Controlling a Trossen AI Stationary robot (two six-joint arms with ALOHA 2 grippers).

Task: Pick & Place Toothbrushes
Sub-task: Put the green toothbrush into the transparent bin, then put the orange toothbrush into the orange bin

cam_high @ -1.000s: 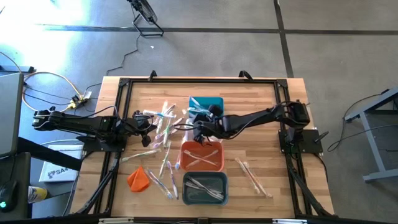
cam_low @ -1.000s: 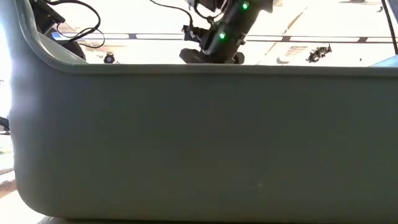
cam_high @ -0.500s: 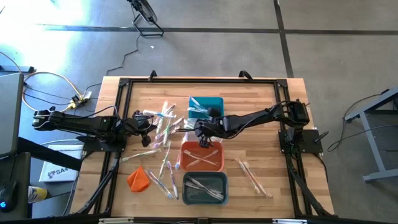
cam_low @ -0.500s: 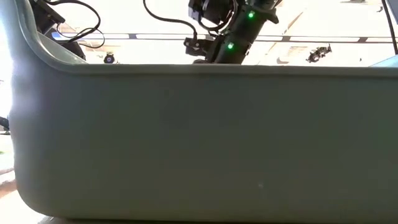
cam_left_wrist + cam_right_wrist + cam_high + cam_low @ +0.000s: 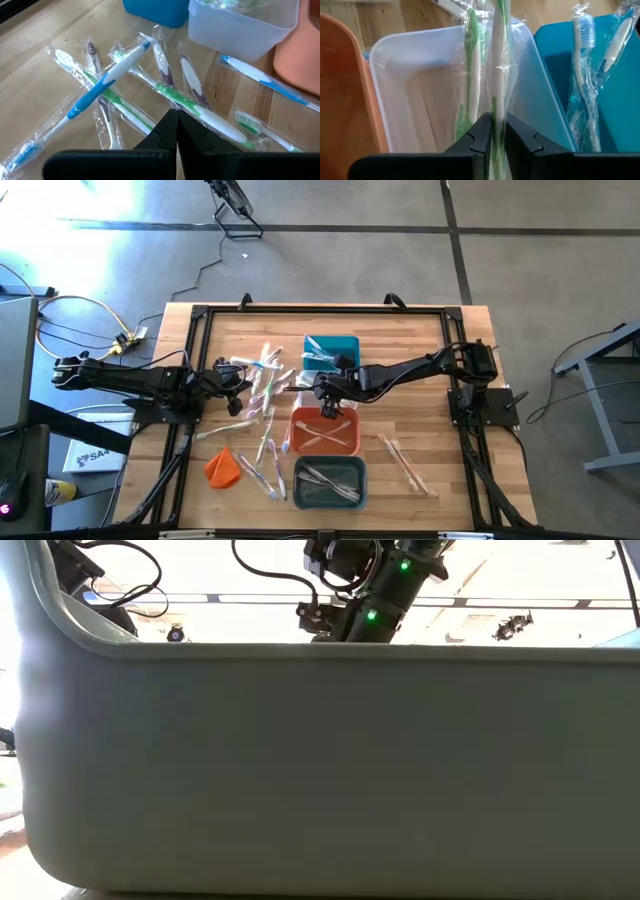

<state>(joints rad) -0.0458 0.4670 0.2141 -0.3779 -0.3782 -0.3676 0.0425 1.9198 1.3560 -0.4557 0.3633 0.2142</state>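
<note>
Tabletop carries four bins in a column: teal bin, clear bin, orange bin, grey bin. Loose toothbrushes lie scattered left of the bins — two more at right. Right gripper sits over the clear bin, jaws clamped on a wrapped green toothbrush; another green one lies in that bin. Left gripper hovers over the loose pile, jaws together, empty.
</note>
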